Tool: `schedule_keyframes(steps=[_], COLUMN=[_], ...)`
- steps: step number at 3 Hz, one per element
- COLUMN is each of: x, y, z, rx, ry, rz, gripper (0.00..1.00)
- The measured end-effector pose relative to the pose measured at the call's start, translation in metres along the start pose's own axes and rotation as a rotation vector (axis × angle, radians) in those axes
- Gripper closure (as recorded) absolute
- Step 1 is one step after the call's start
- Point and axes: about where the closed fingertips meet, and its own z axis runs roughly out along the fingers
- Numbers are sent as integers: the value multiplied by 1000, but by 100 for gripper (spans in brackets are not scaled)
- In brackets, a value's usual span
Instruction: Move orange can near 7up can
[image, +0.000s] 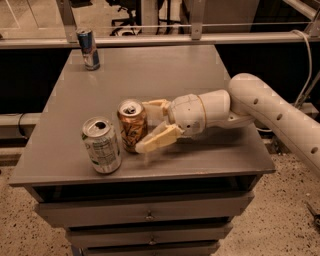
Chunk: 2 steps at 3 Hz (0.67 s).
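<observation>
A grey tabletop (150, 70) sits on a cabinet of grey drawers (145, 212), on a pale speckled floor (280, 225). A metal rail (150, 40) runs along the table's far edge, with dark space below it on either side. A thin cable (306, 60) hangs down at the right. A white robot arm (270, 105) reaches over the table from 3 o'clock, low and nearly level. The cream-coloured gripper (142, 126) at its end points toward 9 o'clock. Its two fingers are spread wide open, much wider than the orange can (129, 125). One finger is behind the can and the other lies across its near side, but the can is not clasped. The orange can stands upright on the front half of the table, a little left of centre, with its silver top open. The 7up can (101, 145) stands upright at the orange can's 8 o'clock. It is just beside it with a narrow gap between them, close to the table's front edge. A slim blue can (88, 48) stands alone at the table's 11 o'clock corner, well apart from the other two.
</observation>
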Motion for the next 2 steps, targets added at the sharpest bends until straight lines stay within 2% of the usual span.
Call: schedule_keyframes(steps=[1, 2], x=[-2, -40], y=[0, -9], z=[-1, -50], rx=[-3, 84], ry=[6, 90], rz=[-3, -81], gripper=[0, 0])
